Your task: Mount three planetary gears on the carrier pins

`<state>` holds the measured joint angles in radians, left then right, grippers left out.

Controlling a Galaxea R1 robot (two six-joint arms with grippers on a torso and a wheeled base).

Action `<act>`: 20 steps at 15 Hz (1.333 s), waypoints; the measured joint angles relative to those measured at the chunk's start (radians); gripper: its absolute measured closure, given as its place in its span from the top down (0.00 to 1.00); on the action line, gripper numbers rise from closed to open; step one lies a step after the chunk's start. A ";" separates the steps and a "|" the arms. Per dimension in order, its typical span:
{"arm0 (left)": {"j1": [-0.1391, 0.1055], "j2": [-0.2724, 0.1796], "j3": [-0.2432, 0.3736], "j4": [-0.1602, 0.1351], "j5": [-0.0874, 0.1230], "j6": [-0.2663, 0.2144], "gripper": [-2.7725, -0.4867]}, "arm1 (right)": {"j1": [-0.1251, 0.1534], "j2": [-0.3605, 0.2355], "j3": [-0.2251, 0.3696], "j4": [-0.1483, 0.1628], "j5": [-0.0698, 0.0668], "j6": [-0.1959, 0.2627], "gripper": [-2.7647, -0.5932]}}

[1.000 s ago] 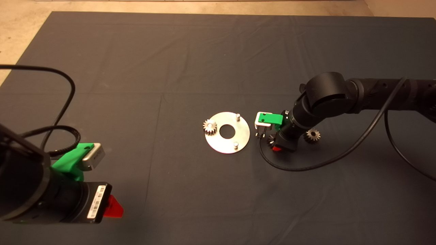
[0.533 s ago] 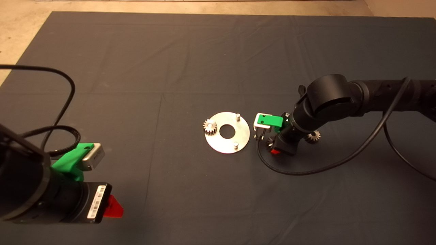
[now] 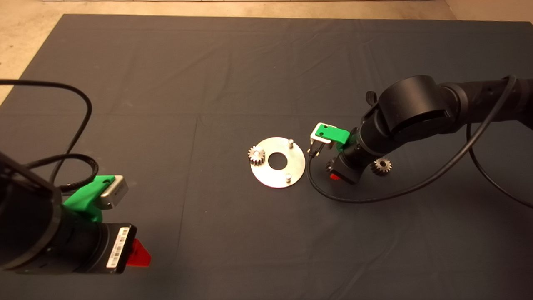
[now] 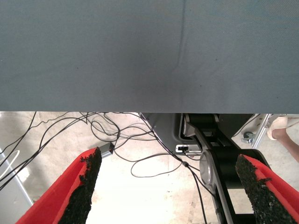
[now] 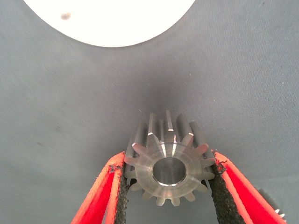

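Observation:
A shiny round disc with a large centre hole lies mid-mat. One planetary gear sits on the pin at its left edge. Two bare carrier pins stand on its right half. Just right of the disc, my right gripper is shut on a second planetary gear, which is clamped by its toothed rim between the pads. That gear is held a little off the mat, with the disc's edge beyond it. A third gear lies on the mat under the right arm. My left gripper is parked open at the lower left.
The right arm's black cable loops over the mat right of the disc. The left wrist view shows the mat's edge, the floor with loose cables and a person's shoe.
The right gripper, holding its gear, has risen slightly and shifted up and towards the disc. The gear on the mat behind it now shows more fully. The left arm is still.

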<state>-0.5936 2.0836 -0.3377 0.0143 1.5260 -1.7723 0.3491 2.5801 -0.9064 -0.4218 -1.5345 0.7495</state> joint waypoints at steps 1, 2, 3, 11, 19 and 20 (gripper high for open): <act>0.000 0.000 0.000 0.000 0.000 0.000 0.68 | 0.001 0.019 0.001 0.000 0.000 0.021 0.21; 0.000 0.000 0.000 0.000 0.000 0.000 0.68 | 0.003 0.032 0.002 0.000 0.001 0.042 0.21; 0.000 0.000 0.000 0.000 0.000 0.000 0.68 | 0.006 0.045 0.003 0.000 0.003 0.068 0.21; 0.000 0.003 0.002 -0.001 0.000 0.000 0.68 | 0.014 0.203 -0.184 0.000 0.002 0.150 0.21; 0.000 0.003 0.003 -0.001 0.000 0.000 0.68 | 0.019 0.286 -0.376 0.000 0.004 0.149 0.21; 0.000 0.003 0.004 -0.001 0.000 0.000 0.68 | 0.022 0.290 -0.395 0.000 0.004 0.149 0.21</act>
<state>-0.5936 2.0864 -0.3334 0.0130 1.5260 -1.7721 0.3709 2.8704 -1.3015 -0.4213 -1.5304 0.8989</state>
